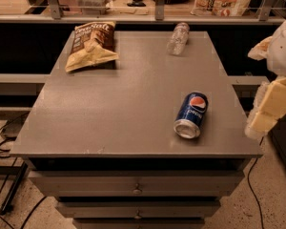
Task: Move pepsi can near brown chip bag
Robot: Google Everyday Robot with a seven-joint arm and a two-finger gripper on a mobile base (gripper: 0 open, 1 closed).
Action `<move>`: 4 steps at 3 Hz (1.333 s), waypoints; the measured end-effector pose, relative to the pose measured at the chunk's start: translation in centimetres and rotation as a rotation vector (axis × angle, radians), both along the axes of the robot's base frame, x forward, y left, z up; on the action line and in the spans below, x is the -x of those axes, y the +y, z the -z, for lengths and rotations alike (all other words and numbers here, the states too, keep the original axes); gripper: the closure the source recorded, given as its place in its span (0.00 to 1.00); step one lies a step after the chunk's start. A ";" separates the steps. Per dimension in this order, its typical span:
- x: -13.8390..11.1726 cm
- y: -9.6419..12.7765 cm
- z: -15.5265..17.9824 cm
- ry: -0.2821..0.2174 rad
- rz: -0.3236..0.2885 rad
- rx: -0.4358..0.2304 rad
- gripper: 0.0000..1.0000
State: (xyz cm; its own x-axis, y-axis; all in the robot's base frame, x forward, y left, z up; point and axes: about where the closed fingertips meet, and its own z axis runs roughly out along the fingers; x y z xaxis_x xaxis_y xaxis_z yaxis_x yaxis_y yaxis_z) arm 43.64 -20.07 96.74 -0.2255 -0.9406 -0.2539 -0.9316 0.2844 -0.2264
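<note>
In the camera view, the gripper (266, 113) hangs at the right edge of the scene, just off the right side of the grey table (119, 113) and about level with its front half. It shows as pale yellow blocks under a white arm part. I cannot tell how far open it is. It touches nothing on the table and has no hold of the can or the bag. The pepsi can (191, 114) lies on its side in the front right part of the table top, with its silver end facing the front edge and its round logo turned upward. It is to the left of the gripper, near it but clearly apart, with a strip of bare table top and the table's right edge between them. The brown chip bag (91, 46) lies flat at the back left corner, its dark lettered part toward the back and its wrinkled tan part toward the front. It is well apart from the can, diagonally across the table. A clear plastic bottle (177, 38) lies on its side near the back edge, right of centre. Drawers (136, 184) with small knobs sit below the top, and dark cables (5, 137) run over the speckled floor at the left.
</note>
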 end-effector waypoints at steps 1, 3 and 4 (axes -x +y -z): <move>-0.3 3.2 2.0 0.030 0.004 -0.083 0.00; -3.6 7.5 6.3 0.088 0.039 -0.257 0.00; -5.0 7.5 7.9 0.097 0.075 -0.312 0.00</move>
